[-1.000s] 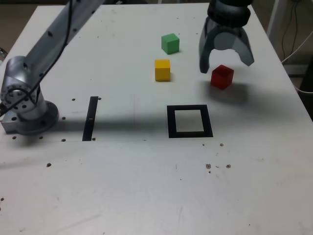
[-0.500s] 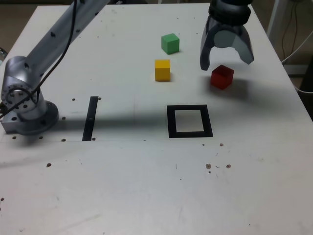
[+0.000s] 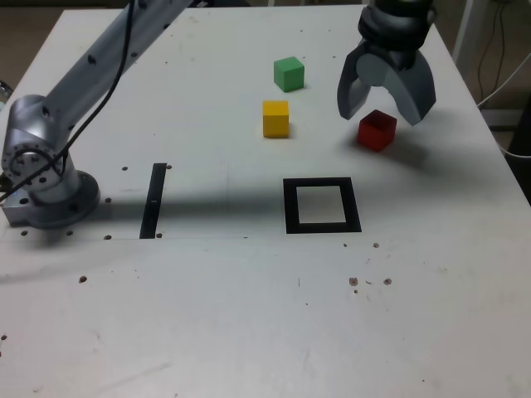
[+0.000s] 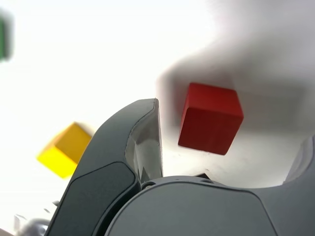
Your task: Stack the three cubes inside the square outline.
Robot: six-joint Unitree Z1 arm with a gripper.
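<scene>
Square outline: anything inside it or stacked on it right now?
Nothing sits inside or on the square outline; its white centre shows whole in the exterior view. All four black sides are uncovered too. Only what lies beneath the outline can't be seen.

text: none legible | labels: none | numbers, signs: none

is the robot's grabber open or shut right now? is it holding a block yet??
Gripper: open and holding nothing; its fingers are spread apart above the red cube.
</scene>
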